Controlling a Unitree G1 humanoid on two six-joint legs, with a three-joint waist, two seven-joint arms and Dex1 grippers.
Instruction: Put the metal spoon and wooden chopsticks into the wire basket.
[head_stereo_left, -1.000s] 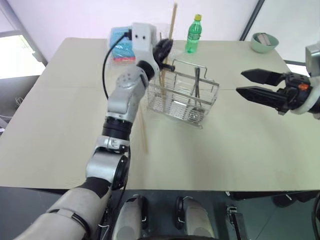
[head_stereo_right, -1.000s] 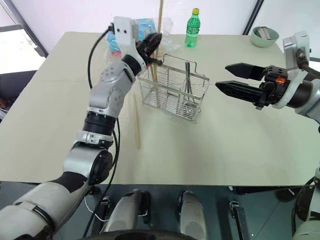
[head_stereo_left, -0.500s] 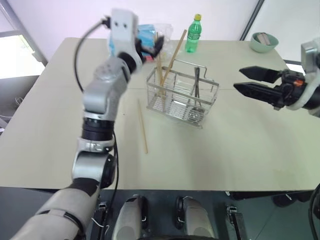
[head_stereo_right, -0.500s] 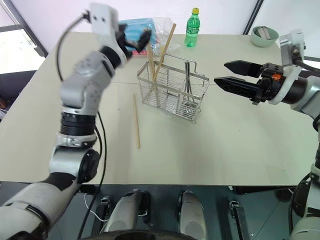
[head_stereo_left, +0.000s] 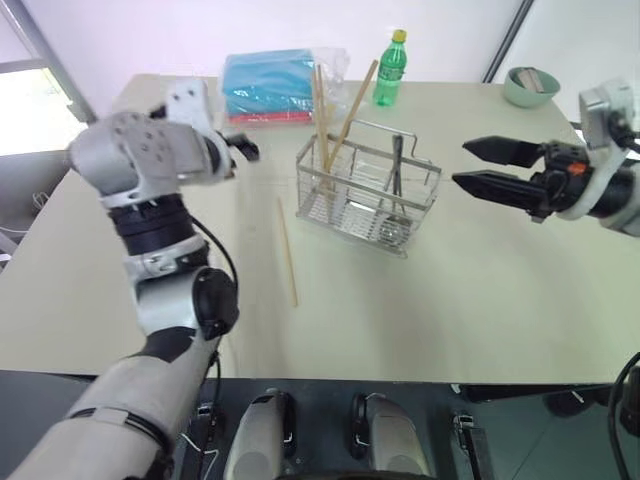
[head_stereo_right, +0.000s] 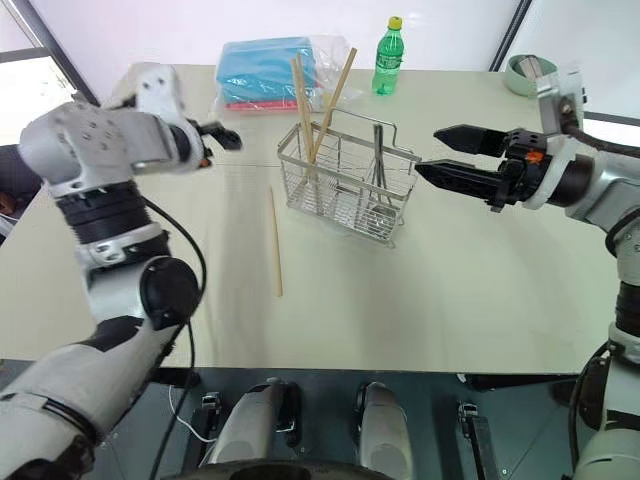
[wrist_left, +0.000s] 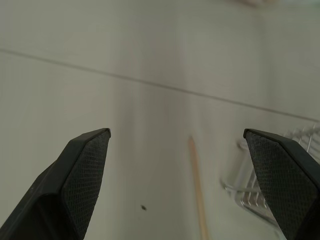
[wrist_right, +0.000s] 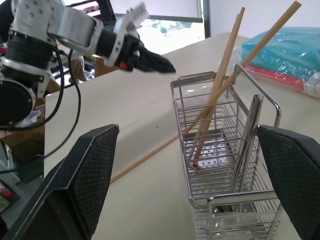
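Chopsticks (head_stereo_right: 312, 110): 3 in wire basket (head_stereo_right: 345, 185), 1 on table (head_stereo_right: 450, 290); both hands apart

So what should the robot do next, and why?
Probably lower the open left gripper toward the chopstick lying flat on the table beside the wire basket. Three chopsticks and the metal spoon already stand inside, so that one looks like the last piece left out.

Left pincer (head_stereo_right: 222, 137) open; right pincer (head_stereo_right: 432, 153) open, level.
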